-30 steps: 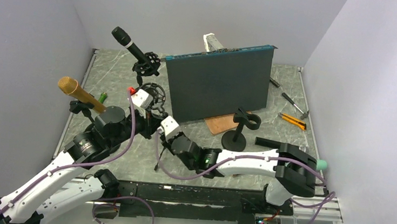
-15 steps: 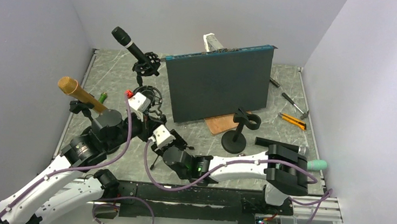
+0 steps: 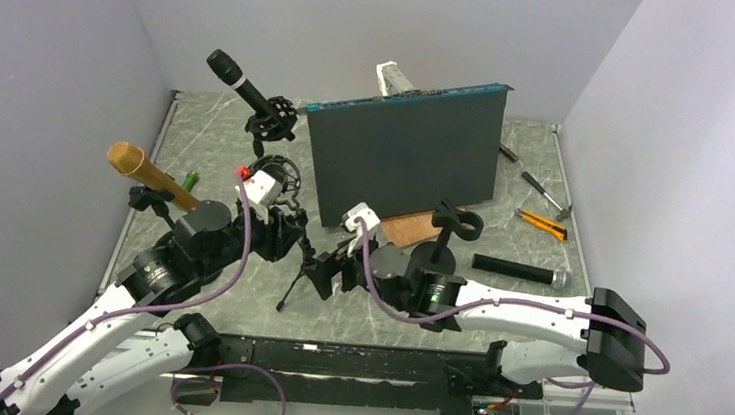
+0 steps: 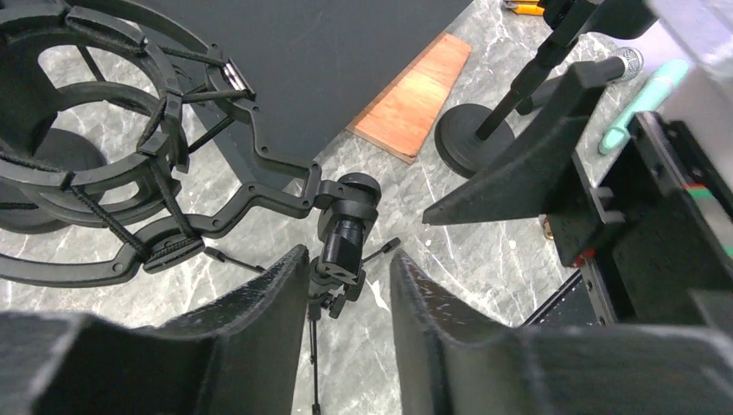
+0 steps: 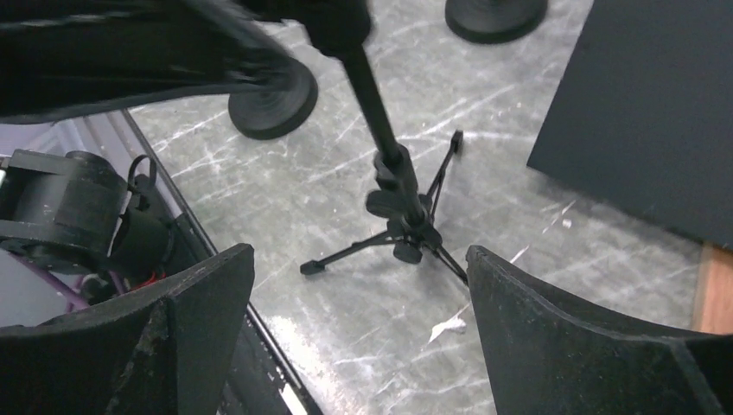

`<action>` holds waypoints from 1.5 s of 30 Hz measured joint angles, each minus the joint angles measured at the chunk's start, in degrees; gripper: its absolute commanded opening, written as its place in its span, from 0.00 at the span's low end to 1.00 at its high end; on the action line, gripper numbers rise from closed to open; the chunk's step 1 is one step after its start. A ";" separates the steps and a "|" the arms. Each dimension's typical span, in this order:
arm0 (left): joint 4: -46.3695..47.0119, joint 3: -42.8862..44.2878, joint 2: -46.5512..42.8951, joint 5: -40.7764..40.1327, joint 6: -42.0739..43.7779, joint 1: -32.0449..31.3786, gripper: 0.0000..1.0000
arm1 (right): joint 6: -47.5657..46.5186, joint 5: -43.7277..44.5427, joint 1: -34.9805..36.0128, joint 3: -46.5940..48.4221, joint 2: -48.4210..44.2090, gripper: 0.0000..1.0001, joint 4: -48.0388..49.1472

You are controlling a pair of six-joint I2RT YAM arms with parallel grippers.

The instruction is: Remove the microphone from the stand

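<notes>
Microphone (image 3: 514,271) lies flat on table (image 3: 547,173), centre right. Left gripper (image 4: 346,259) part-open astride tripod stand (image 5: 402,216) swivel. Right gripper (image 5: 359,255) spread wide, empty, angled down over its legs.

White walls (image 3: 360,16), gry marble tbl (image 3: 204,138)
</notes>
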 measured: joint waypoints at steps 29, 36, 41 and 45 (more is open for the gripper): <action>-6.38 8.24 -6.86 0.44 -0.81 0.00 0.57 | 16.55 -7.39 -8.13 4.44 9.57 0.53 -3.37; -7.69 8.24 -6.88 0.50 -1.22 0.00 0.58 | 16.48 -7.50 -8.13 5.90 12.74 0.36 -2.97; -9.07 8.24 -8.35 -0.46 -1.22 0.00 0.60 | 15.50 -7.50 -7.74 6.19 13.33 0.00 -2.21; -10.32 8.24 -10.45 -1.51 -1.14 0.00 0.71 | 12.17 -4.72 -6.73 6.34 14.01 0.00 -1.44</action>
